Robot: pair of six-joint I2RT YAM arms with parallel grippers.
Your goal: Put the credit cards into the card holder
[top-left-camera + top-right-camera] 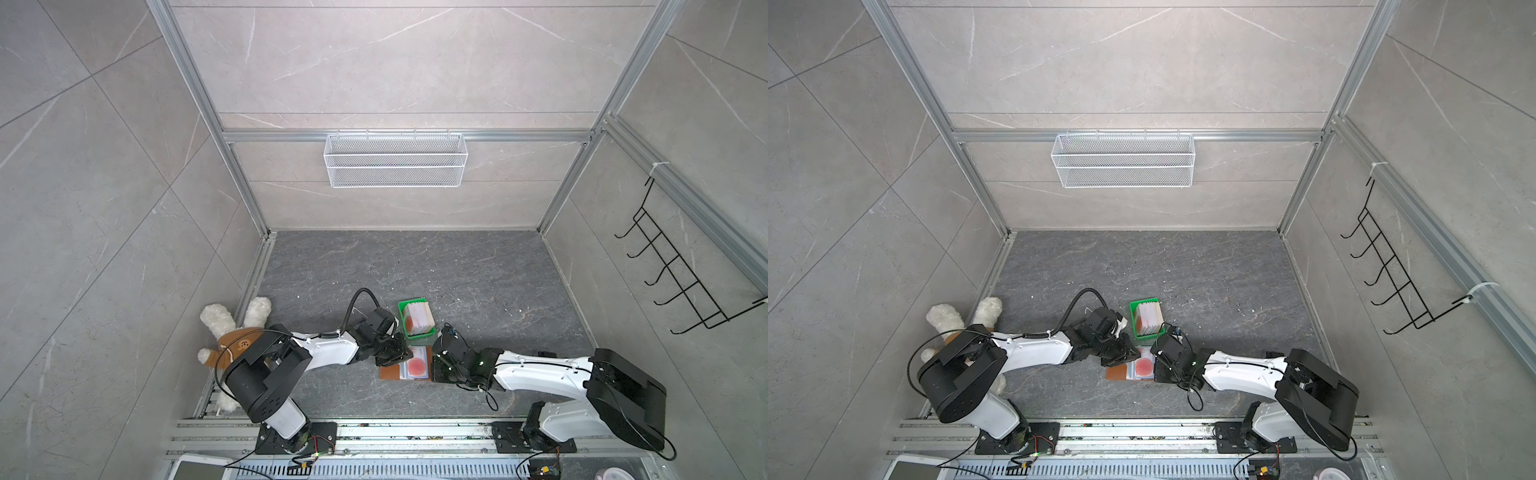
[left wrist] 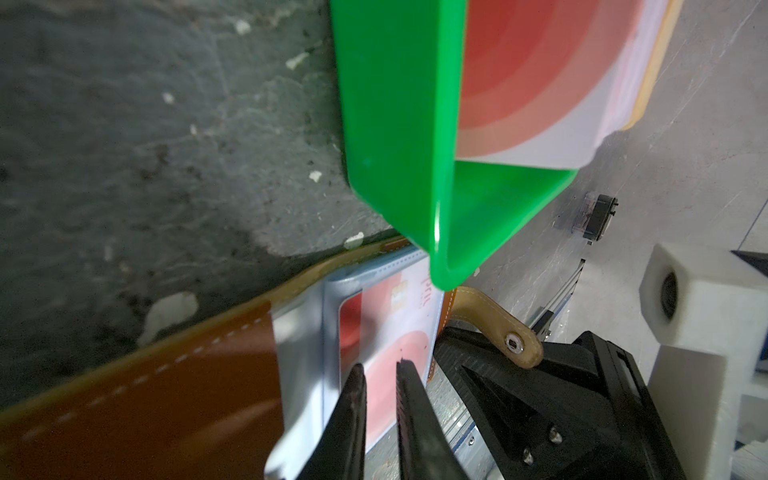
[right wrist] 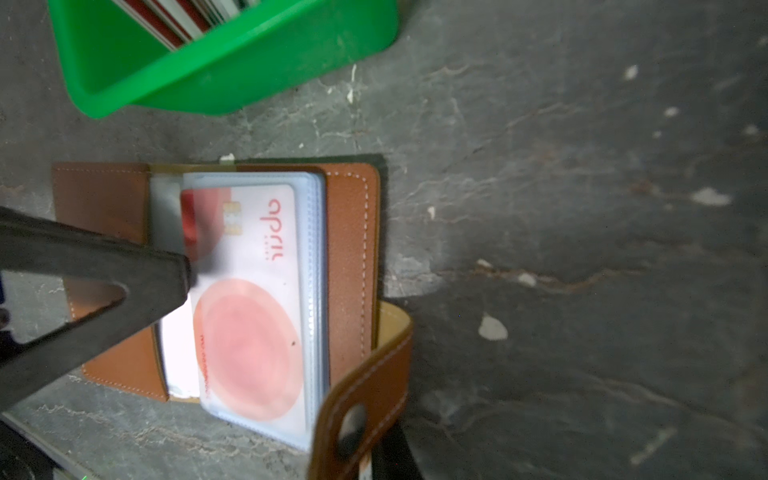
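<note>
Green tray (image 1: 401, 321) (image 3: 249, 62): small plastic bin on the dark tabletop (image 1: 478, 270), just behind the card holder, a strip of bare surface between them.
Tray contents: credit cards (image 1: 419, 318) (image 2: 540, 62), a stack leaning on edge, with a pale face and red-orange circle in front.
Card holder (image 1: 390, 371) (image 3: 353, 249): tan-brown leather, lying open and flat between the two end effectors, clear sleeves fanned over its middle.
Holder contents: one pale card (image 3: 249, 291) with a chip and a red-orange circle, seated in the top sleeve; a red patch shows beneath a blurred sleeve.
Snap tab (image 2: 515, 345) (image 3: 361, 415): curled upward, draped against the right end effector.
Left end effector (image 2: 380, 368) (image 1: 404, 356): above the sleeves at the spine side, tips nearly together with a slim gap. It cannot be told whether they pinch a sleeve or card.
Right end effector (image 1: 437, 368): closed, down on the holder's tab-side cover. It cannot be told whether it grips the leather.
Wire basket (image 1: 395, 160): white mesh, hung on the back wall rail, well apart.
Plush toy (image 1: 232, 328): at the tabletop's left edge.
</note>
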